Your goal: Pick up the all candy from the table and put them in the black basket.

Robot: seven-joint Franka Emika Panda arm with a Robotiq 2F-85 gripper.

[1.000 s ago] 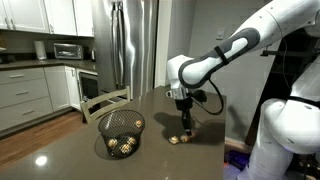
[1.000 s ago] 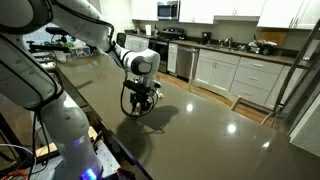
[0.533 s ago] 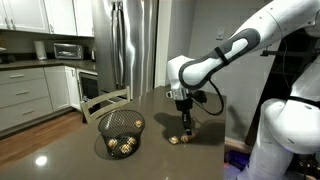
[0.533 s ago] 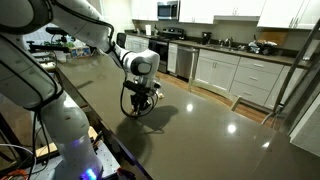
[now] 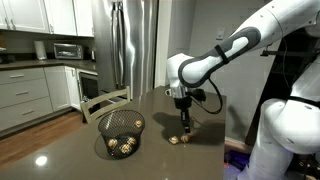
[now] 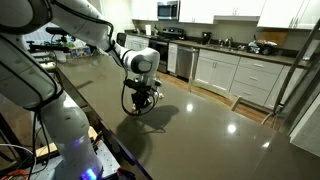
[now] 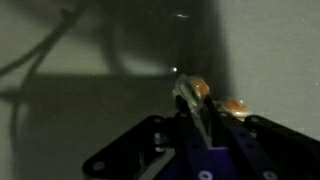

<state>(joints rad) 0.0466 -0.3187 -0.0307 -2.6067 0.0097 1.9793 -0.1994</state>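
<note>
In an exterior view the black basket (image 5: 120,124) stands on the table (image 5: 60,160) at the left. Its round wire mesh is see-through enough to show several gold-foil balls of candy (image 5: 121,146) lying in its bottom. To its right, well apart, loose candy (image 5: 177,140) lies on the bare top, and the tool (image 5: 184,125) points straight down just above it at the end of the white arm (image 5: 225,50). In an exterior view the tool (image 6: 138,108) hangs low over the table, with a gold ball beside it, but the basket can't be made out there. The wrist view is dark and blurred: one shiny ball (image 7: 200,88) sits between the fingertips, with another ball (image 7: 235,105) to its right. The tool is clamped on the ball between its fingertips. The table is dark brown, smooth and glossy, mirroring bright lights. Around it stand white cabinets (image 5: 25,90) and a stainless fridge (image 5: 130,45).
</note>
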